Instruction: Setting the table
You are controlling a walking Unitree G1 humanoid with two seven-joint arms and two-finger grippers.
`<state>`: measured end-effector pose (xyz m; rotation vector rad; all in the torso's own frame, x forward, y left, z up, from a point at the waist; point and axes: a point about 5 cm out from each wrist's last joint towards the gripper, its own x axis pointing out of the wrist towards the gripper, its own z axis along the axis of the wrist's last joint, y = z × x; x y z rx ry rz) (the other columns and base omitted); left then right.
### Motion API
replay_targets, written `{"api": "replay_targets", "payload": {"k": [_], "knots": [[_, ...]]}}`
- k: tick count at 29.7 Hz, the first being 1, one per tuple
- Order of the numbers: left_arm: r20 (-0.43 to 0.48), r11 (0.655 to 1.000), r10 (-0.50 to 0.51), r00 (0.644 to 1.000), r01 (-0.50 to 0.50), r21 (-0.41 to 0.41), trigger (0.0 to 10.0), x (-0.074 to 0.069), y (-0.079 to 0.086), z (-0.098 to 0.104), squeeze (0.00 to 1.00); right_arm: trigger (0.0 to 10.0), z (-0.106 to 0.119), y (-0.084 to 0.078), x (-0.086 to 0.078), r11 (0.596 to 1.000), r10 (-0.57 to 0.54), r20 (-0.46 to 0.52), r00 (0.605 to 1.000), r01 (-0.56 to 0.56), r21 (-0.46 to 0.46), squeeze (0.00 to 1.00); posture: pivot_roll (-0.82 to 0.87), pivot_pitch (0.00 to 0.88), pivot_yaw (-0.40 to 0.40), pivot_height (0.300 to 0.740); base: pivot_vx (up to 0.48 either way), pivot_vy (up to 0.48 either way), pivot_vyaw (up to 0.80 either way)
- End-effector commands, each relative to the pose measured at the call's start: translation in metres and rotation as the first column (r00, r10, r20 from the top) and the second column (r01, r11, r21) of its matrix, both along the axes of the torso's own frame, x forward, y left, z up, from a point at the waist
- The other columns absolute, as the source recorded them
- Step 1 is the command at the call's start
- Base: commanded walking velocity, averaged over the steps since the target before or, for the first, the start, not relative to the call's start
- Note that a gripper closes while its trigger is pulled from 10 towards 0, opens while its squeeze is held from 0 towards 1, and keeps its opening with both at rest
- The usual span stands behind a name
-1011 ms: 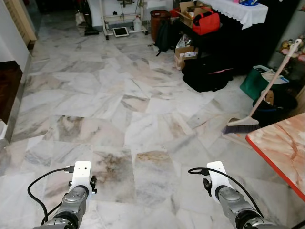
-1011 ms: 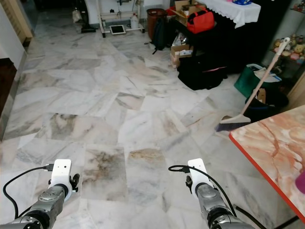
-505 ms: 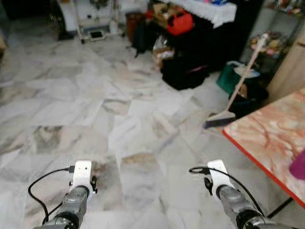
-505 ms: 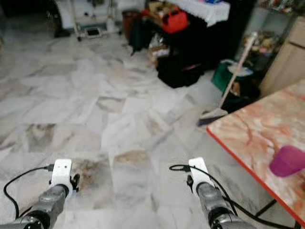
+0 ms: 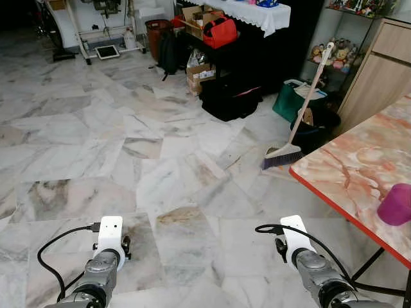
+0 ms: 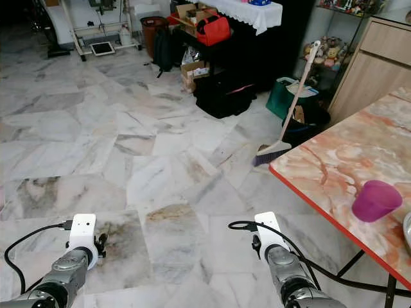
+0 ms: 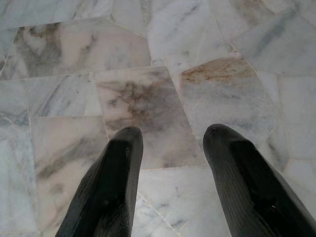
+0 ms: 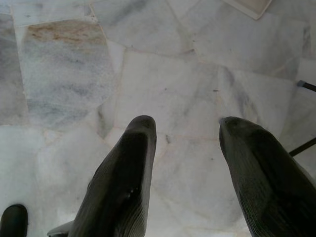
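Observation:
A table [image 6: 321, 160] with a pink-orange marbled top and a red edge stands at my right. On it sits a purple cup [image 6: 374, 200], and a sliver of a grey dish [image 6: 406, 232] shows at the picture's edge. Both arms are held low in front of me over the marble floor, the left arm [image 5: 106, 256] and the right arm [image 5: 302, 256]. My left gripper [image 7: 170, 136] is open above the floor tiles with nothing between its fingers. My right gripper [image 8: 187, 126] is open too and holds nothing.
A broom [image 5: 302, 102] leans by a wooden cabinet [image 5: 376, 70] beyond the table. Black bags [image 5: 228, 99], boxes and a red bag [image 5: 220, 31] crowd the far side under a white-clothed table. Open marble floor [image 5: 128, 141] lies ahead and to the left.
The view has swung to the right, so more of the table and the purple cup have come into sight. Both arms keep the same pose.

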<state>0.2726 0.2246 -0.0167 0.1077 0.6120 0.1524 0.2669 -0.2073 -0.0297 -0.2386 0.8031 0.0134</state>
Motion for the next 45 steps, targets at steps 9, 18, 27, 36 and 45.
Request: {"api": "replay_targets", "payload": {"k": [9,18,27,36,45], "knots": [[-0.002,1.0,-0.004,1.0,0.004,0.015,10.0,0.0041,-0.0012,0.0028,0.0,10.0,0.0029,0.0,0.0036,1.0,-0.002,0.008,1.0,0.002,0.004,0.0,0.0,0.0,0.004,0.74,0.0,-0.22,-0.64],[0.009,1.0,0.001,1.0,-0.002,0.008,10.0,0.0054,-0.0013,0.004,0.0,10.0,0.0026,0.0,0.0033,1.0,-0.004,0.007,1.0,0.004,0.004,0.0,0.0,0.0,0.004,0.74,0.0,0.0,-0.64],[0.008,1.0,0.001,1.0,-0.001,0.007,10.0,0.0056,-0.0011,0.0042,0.0,10.0,0.0027,-0.0001,0.0033,1.0,-0.003,0.007,1.0,0.003,0.003,0.0,0.0,0.0,0.004,0.74,0.0,0.0,-0.64],[0.005,1.0,0.0,1.0,0.0,0.006,10.0,0.0054,-0.0009,0.004,0.0,10.0,0.0027,-0.0002,0.0033,1.0,-0.009,0.008,1.0,0.009,0.004,0.0,0.0,0.0,0.007,0.74,0.0,0.0,-0.65],[0.002,1.0,-0.004,1.0,0.004,0.008,10.0,0.0052,-0.0013,0.0037,0.0,10.0,0.0016,-0.0015,0.0016,1.0,-0.011,0.006,1.0,0.011,0.002,0.0,0.0,0.0,0.009,0.74,0.0,0.0,-0.64]]}}
